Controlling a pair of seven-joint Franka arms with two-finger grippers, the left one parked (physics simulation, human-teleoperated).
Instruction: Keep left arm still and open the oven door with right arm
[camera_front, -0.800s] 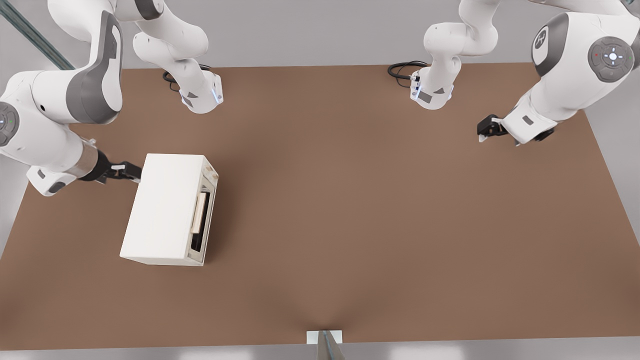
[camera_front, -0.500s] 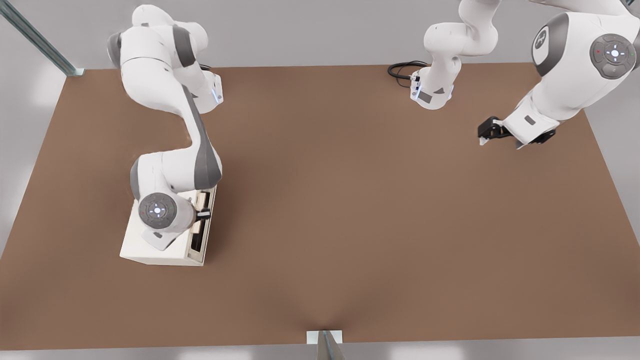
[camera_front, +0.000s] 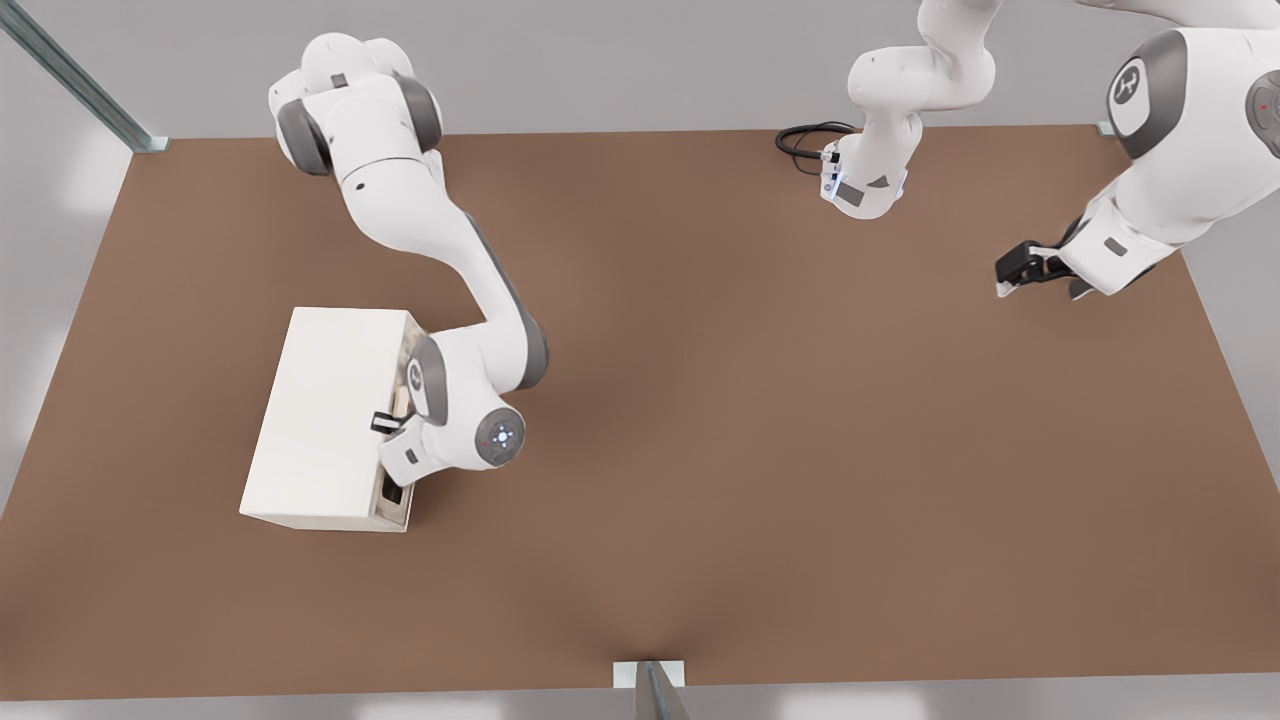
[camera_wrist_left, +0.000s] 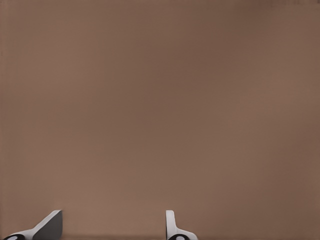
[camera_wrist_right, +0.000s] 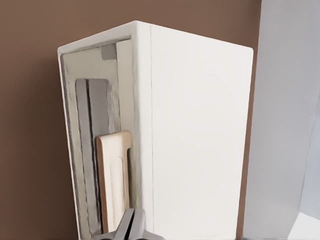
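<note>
The white box oven lies on the brown table toward the front view's left. Its oven door is cream-framed with a dark window and sits flush against the body. A pale beige bar handle runs along the door. My working arm reaches from the back over to the door side, and its wrist covers part of the door. The gripper is at the oven's top edge by the handle. In the right wrist view the gripper is shut beside the handle's near end, fingers together.
The brown table stretches wide to the front view's right of the oven. A black cable coil lies by the far arm base. The parked arm's gripper hangs at the far right. A small metal post stands at the near edge.
My working arm swung from behind the oven, over its top, to the door side. The gripper now sits by the handle. The door has not moved.
</note>
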